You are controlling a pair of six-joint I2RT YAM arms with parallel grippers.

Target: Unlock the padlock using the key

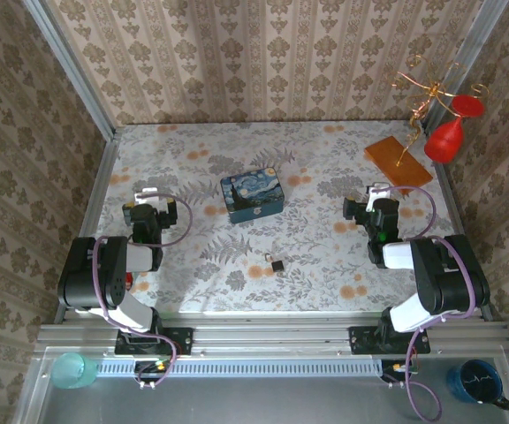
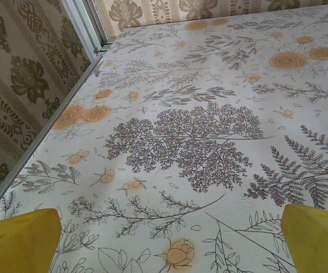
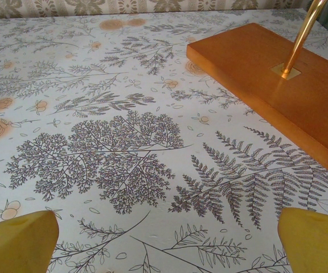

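Teal cup [image 1: 73, 369] and dark blue mug [image 1: 477, 382] stand on the near ledge, off the floral tablecloth [image 1: 325, 168]. Padlock [image 1: 277, 264] lies uncovered near the front centre of the cloth, between the arms and touching neither. Left gripper [image 1: 148, 194] and right gripper [image 1: 376, 193] sit at either side, their yellow fingers [image 2: 21, 239] spread wide over bare cloth. Blue painted box [image 1: 252, 196] rests behind the padlock, well apart. Orange wooden base [image 3: 278, 85] with gold stem [image 3: 300, 34] stands just beyond the right gripper; a red goblet hangs above it.
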